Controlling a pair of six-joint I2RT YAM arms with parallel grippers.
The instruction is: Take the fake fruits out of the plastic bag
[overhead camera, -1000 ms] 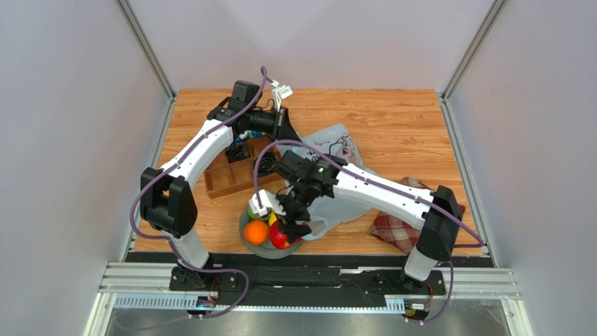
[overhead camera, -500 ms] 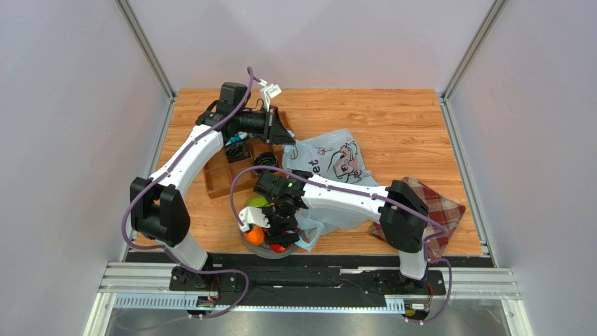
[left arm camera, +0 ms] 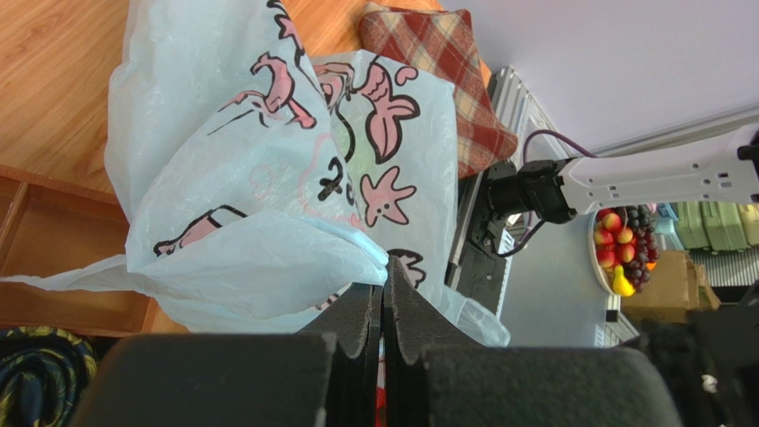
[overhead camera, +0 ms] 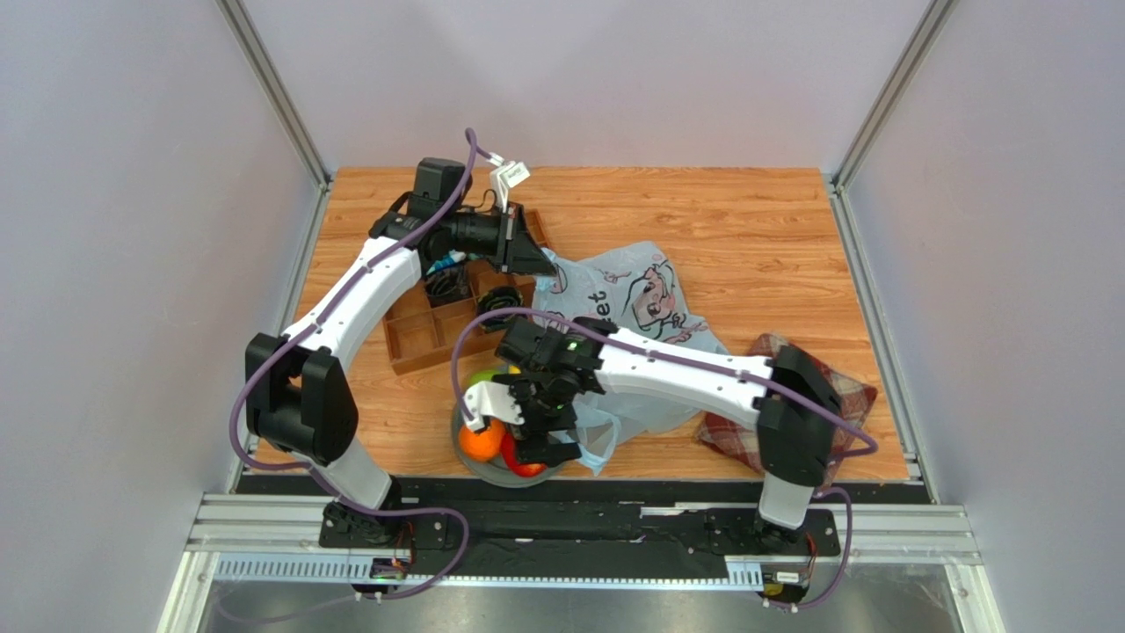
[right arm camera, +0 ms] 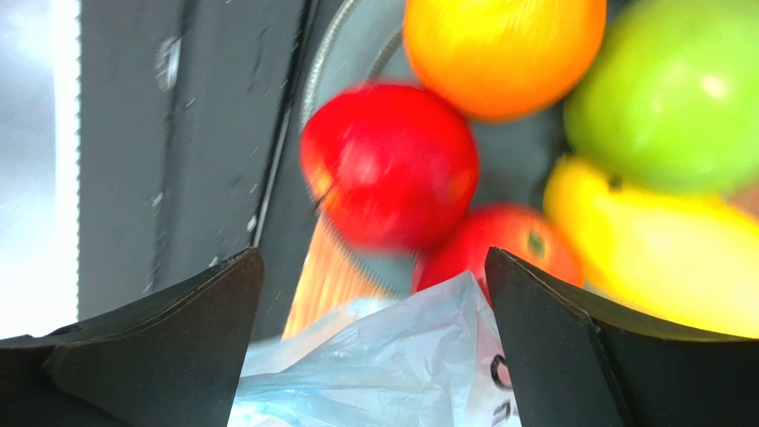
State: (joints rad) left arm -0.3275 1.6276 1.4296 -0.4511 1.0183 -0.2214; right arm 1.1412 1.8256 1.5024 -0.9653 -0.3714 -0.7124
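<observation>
The wooden table (overhead camera: 740,224) carries the plastic bag (overhead camera: 634,303), spread mid-table, with its near corner draped just beside the grey plate (overhead camera: 509,483) at the near edge. The red plaid cloth (overhead camera: 845,396) lies to the bag's right. On the plate I see an orange (right arm camera: 503,44), a green apple (right arm camera: 668,98), a yellow mango (right arm camera: 659,258) and two red apples (right arm camera: 392,165). My left gripper (left arm camera: 385,289) is clenched on a fold of the bag's far-left edge. My right gripper (right arm camera: 372,267) hovers over the fruit, fingers spread wide and gripping nothing.
</observation>
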